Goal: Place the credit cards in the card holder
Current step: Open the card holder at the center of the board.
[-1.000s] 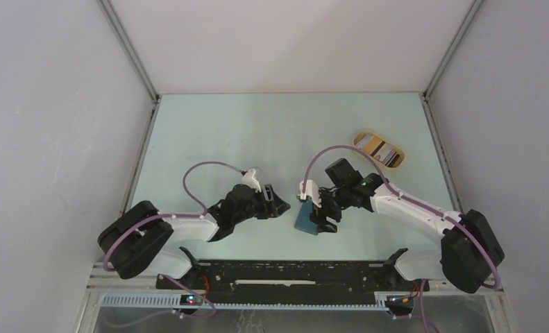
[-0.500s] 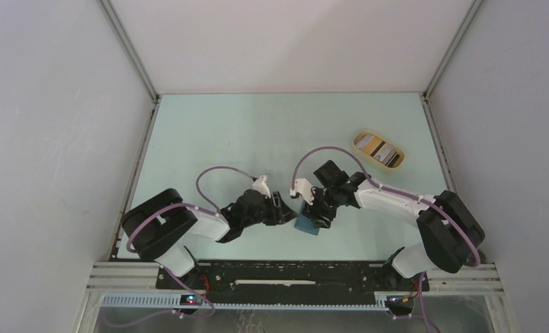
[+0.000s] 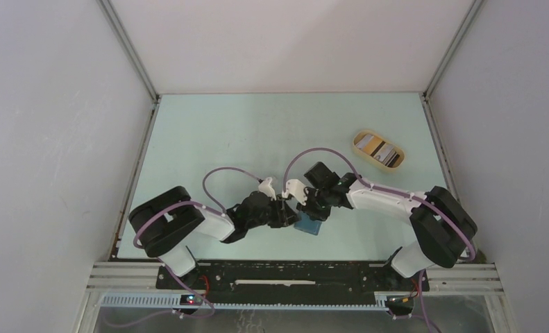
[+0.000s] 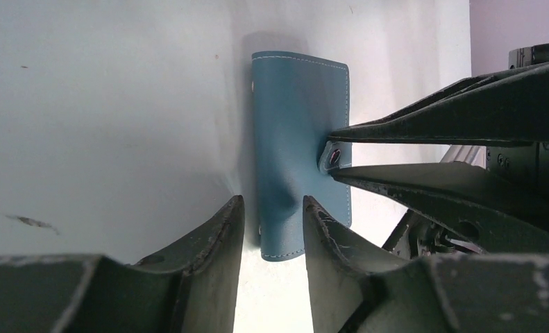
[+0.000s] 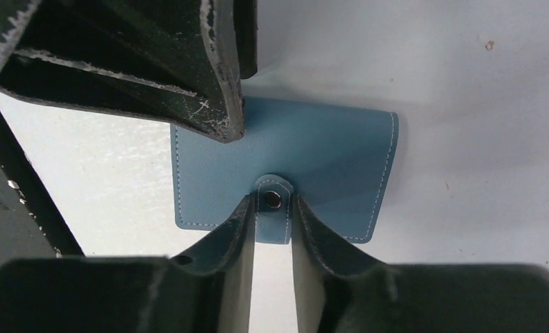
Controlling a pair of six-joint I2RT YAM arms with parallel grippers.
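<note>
The card holder (image 3: 307, 224) is a teal-blue wallet lying folded on the table, also in the left wrist view (image 4: 296, 132) and right wrist view (image 5: 327, 152). My right gripper (image 5: 273, 208) is shut on its snap tab (image 5: 272, 200), one finger against each side. My left gripper (image 4: 273, 208) is open and straddles the wallet's opposite long edge: one fingertip (image 4: 313, 208) rests on the leather, the other stands on the table just beside it. The credit cards (image 3: 381, 151) lie in the tan oval tray at the back right.
The tan tray (image 3: 357, 142) stands well behind and to the right of both grippers. Both arms (image 3: 389, 201) meet over the wallet near the table's front edge. Grey walls close in the table on three sides.
The left gripper has slid right up to the wallet and its jaws have narrowed. The right gripper has shifted slightly left and closed onto the snap tab. The wallet has stayed put.
</note>
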